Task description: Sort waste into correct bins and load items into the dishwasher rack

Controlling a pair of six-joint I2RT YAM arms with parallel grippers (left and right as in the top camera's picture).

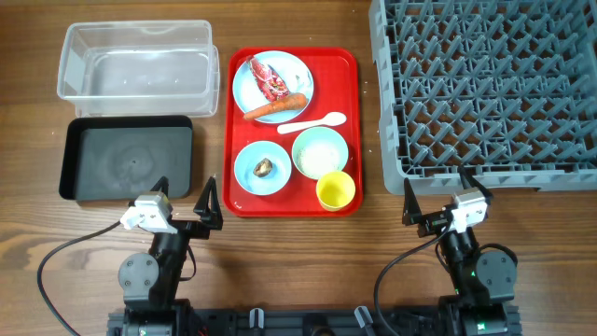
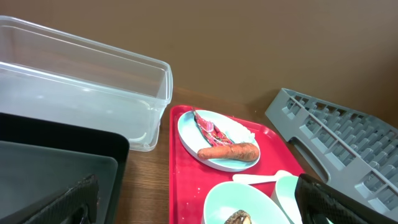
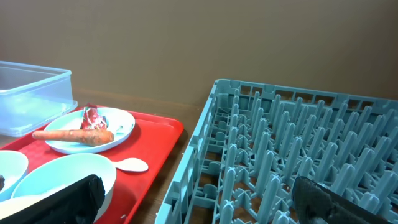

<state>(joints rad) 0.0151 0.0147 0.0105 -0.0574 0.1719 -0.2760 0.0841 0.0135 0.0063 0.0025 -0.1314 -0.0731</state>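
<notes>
On a red serving tray [image 1: 353, 93] a large light-blue plate [image 1: 291, 73] holds a red wrapper [image 1: 270, 80], white tissue [image 2: 244, 131] and a carrot [image 1: 275, 108]. A white spoon [image 1: 312, 122] lies beside them. A smaller blue dish [image 1: 248, 157] holds a brown scrap [image 1: 264, 168]. A pale-green bowl [image 1: 301, 149] holds rice [image 1: 321, 155], and a yellow cup [image 1: 336, 190] stands in front. The clear tub [image 1: 135, 61] and black tray [image 1: 126, 159] are on the left, the grey rack [image 1: 485, 89] on the right. My left gripper [image 1: 187, 194] and right gripper [image 1: 438, 191] are open, empty, near the front edge.
The red tray sits between the bins and the rack, with narrow strips of bare wood on both sides. The rack's front wall [image 3: 186, 168] rises just ahead of my right gripper [image 3: 199, 205]. The black tray's corner [image 2: 118, 149] lies close to my left gripper [image 2: 205, 208].
</notes>
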